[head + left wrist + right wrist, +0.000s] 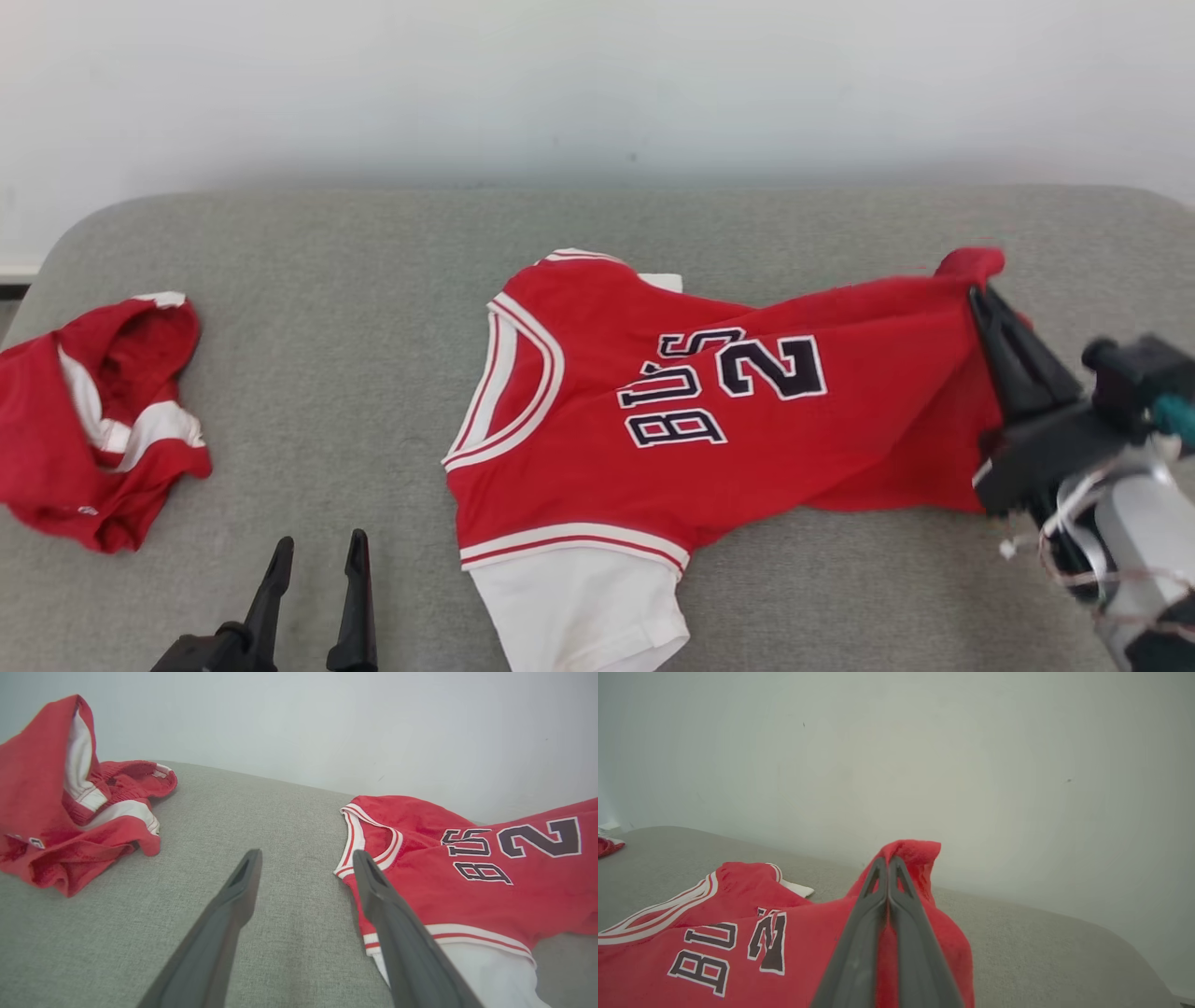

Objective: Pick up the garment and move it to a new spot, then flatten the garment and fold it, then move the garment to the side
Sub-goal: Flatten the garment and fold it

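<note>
Jersey (747,457) lay on the grey surface (327,373), one red edge raised and clamped between the right fingers (1008,345). The left fingers (357,588) stood apart, holding nothing, beside it.

A plain, pale grey-white wall (597,84) stood behind the grey woven-fabric surface (327,243) with rounded corners. The light was soft and even.

You see a red jersey (840,439) with white-striped trim and black white-edged lettering, a red-and-white second garment (37,439), and a grey surface (327,280).
</note>
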